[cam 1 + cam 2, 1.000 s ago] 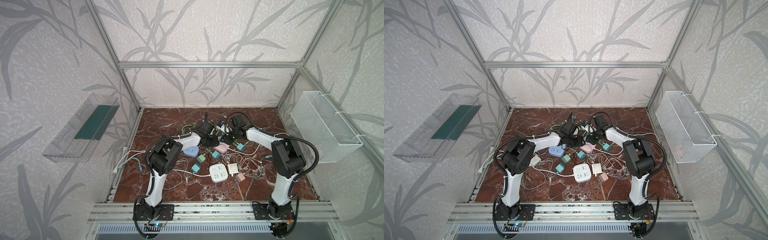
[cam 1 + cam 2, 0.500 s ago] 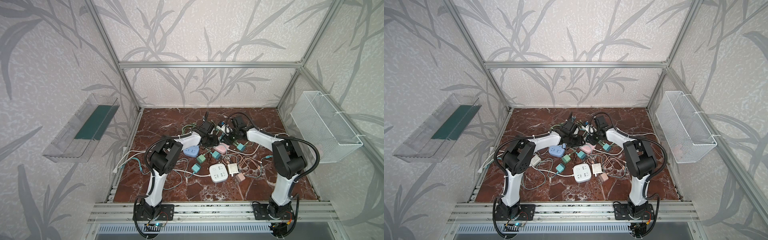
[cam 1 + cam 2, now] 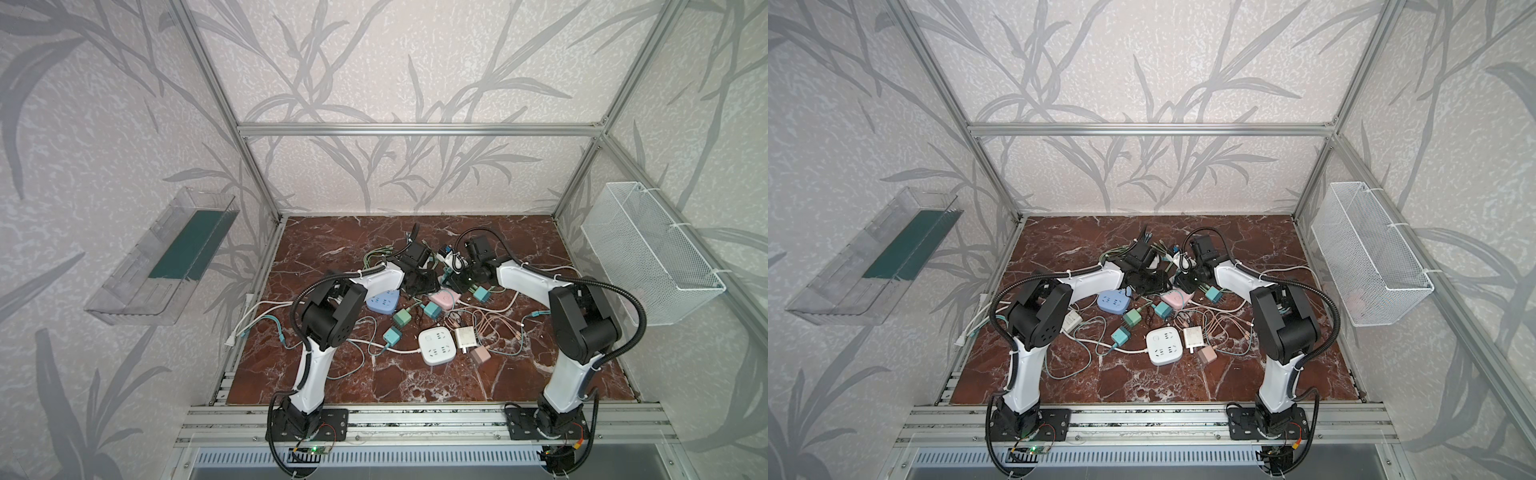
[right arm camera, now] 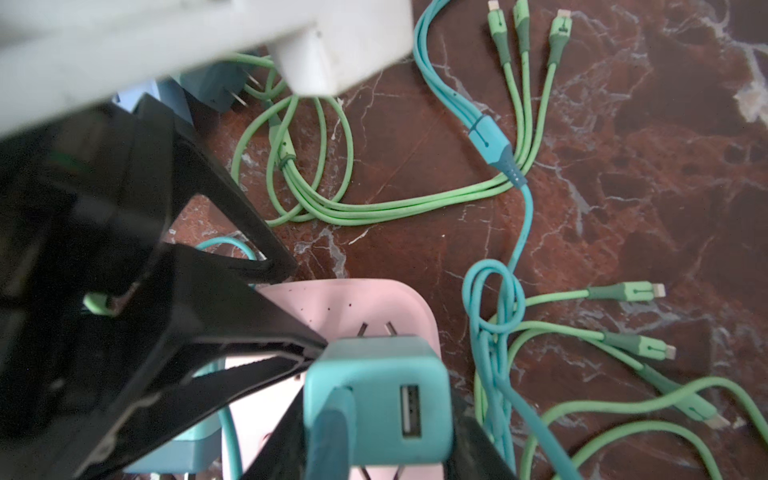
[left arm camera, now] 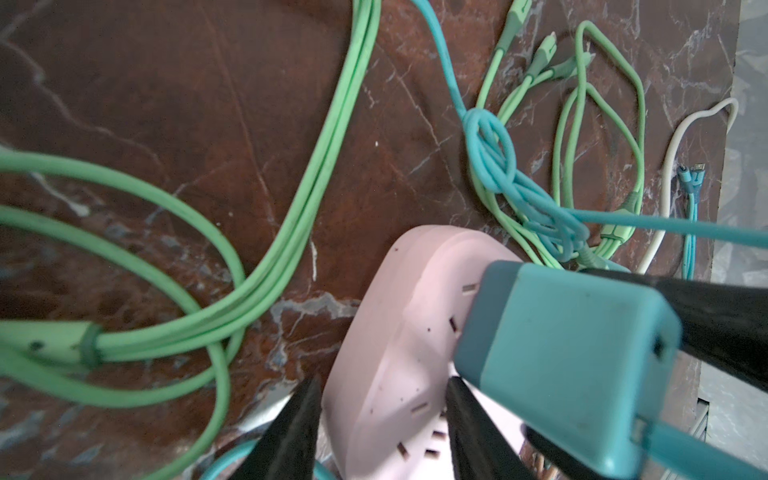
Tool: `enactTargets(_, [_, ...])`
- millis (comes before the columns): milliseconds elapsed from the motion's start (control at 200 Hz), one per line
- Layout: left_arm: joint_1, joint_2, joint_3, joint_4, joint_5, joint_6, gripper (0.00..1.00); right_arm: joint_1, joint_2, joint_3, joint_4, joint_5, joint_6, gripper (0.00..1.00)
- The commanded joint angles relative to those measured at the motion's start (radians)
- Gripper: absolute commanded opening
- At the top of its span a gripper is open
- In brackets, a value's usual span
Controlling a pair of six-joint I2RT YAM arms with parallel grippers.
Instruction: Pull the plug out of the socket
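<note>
my view: leaf-print wallpaper all round | aluminium frame | red marble tabletop | wire basket, clear tray on side walls

Both top views are evenly lit and sharp, with soft shadows under my arms. Close to my wrist cameras, my fingers and the white block blur; cables farther off stay crisp.

White arm links, black joints, black corrugated cables, black tapered fingers.
</note>
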Motion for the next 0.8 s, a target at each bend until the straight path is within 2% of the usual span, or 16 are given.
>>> enactTargets(0, [0.004,0.047,0.003,-0.066,-0.051,-0.009,0.50,0.015,-0.075,0.010,0.024,-0.064,0.034,0.07])
enactTargets(130, [0.004,0.051,0.004,-0.074,-0.053,-0.010,0.50,0.022,-0.077,0.016,0.030,-0.045,0.055,0.05])
enactTargets(340, [0.004,0.061,0.011,-0.084,-0.048,-0.023,0.50,0.077,-0.077,0.020,0.013,0.058,-0.008,0.05])
enactTargets(530, [0.004,0.066,0.011,-0.080,-0.046,-0.030,0.50,0.101,-0.090,-0.006,0.045,0.117,-0.014,0.05])
enactTargets(640, [0.004,0.067,0.010,-0.082,-0.046,-0.032,0.50,0.100,-0.101,-0.019,0.075,0.132,0.024,0.05])
enactTargets(800, [0.003,0.067,0.008,-0.083,-0.048,-0.032,0.50,0.088,-0.094,0.006,0.061,0.096,0.054,0.05])
